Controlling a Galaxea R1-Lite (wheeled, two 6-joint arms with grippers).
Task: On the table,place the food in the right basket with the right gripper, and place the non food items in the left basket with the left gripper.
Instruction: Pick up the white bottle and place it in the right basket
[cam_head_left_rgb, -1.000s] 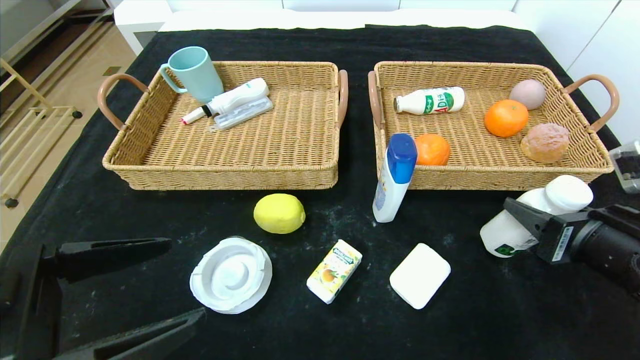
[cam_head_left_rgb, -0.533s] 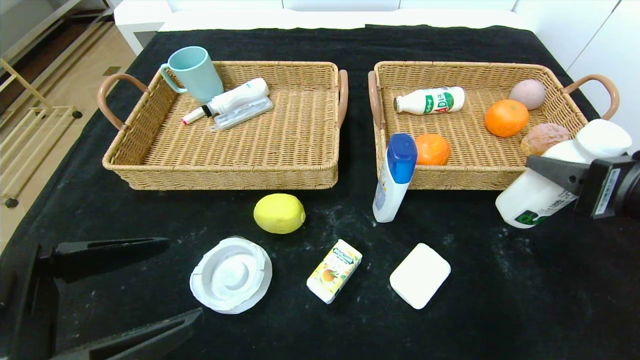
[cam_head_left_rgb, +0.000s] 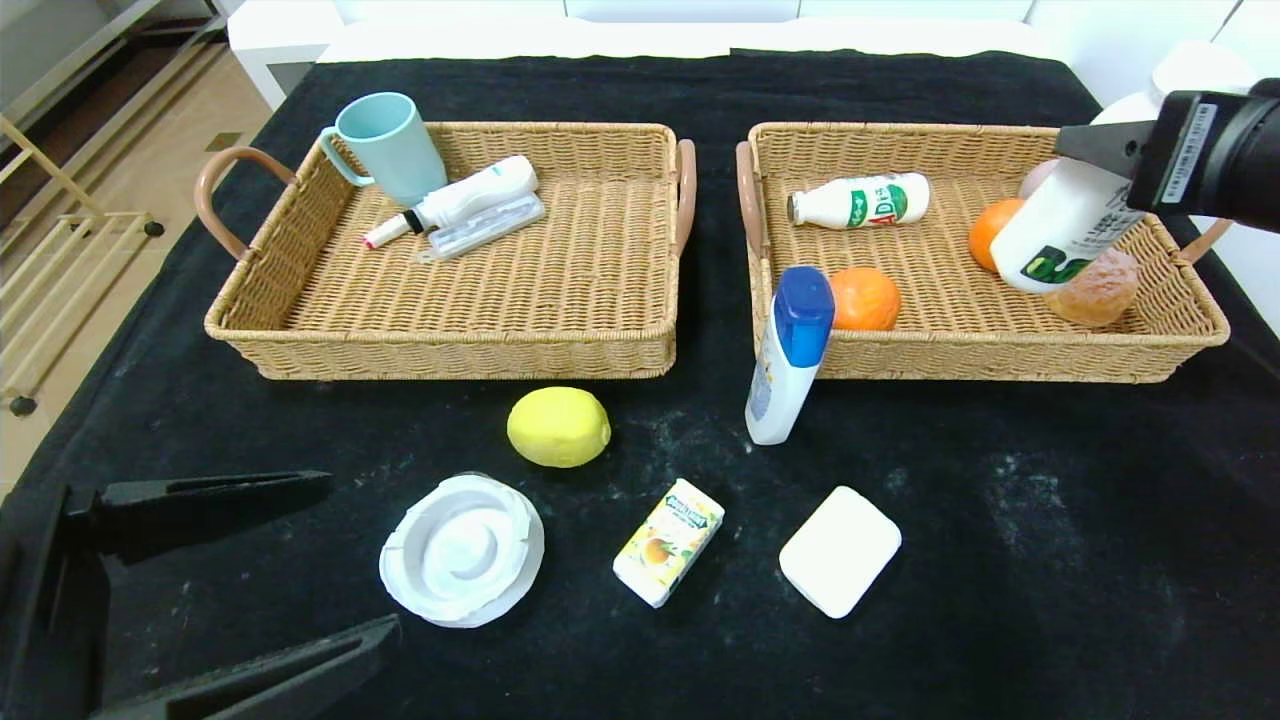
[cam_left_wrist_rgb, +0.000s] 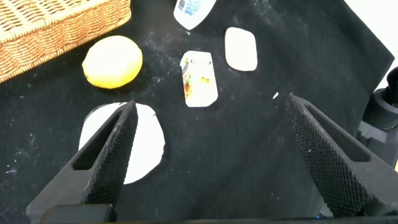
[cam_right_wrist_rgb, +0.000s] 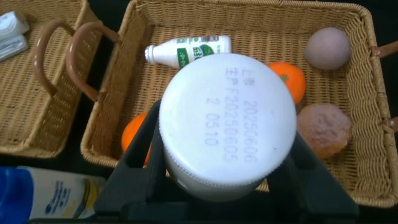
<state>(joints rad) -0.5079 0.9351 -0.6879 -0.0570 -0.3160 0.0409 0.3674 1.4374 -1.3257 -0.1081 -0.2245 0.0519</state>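
My right gripper (cam_head_left_rgb: 1092, 150) is shut on a white bottle with a white cap (cam_head_left_rgb: 1058, 228) and holds it, tilted, in the air above the right end of the right basket (cam_head_left_rgb: 1000, 345). The right wrist view shows the cap (cam_right_wrist_rgb: 227, 118) between the jaws, over the basket (cam_right_wrist_rgb: 348, 15). My left gripper (cam_head_left_rgb: 270, 560) is open and empty at the near left, beside a white round lid (cam_head_left_rgb: 462, 549). On the cloth lie a lemon (cam_head_left_rgb: 558, 427), a juice box (cam_head_left_rgb: 668, 541) and a white soap bar (cam_head_left_rgb: 840, 551). A blue-capped bottle (cam_head_left_rgb: 788, 355) stands in front of the right basket.
The right basket holds a small drink bottle (cam_head_left_rgb: 860, 201), two oranges (cam_head_left_rgb: 865, 298), a bun (cam_head_left_rgb: 1100, 290) and a partly hidden egg (cam_head_left_rgb: 1035, 175). The left basket (cam_head_left_rgb: 450, 345) holds a teal cup (cam_head_left_rgb: 390, 147) and a white device (cam_head_left_rgb: 460, 205).
My right gripper has lifted the white bottle off the cloth at the near right and carried it up and away, over the right basket. The left arm has stayed still.
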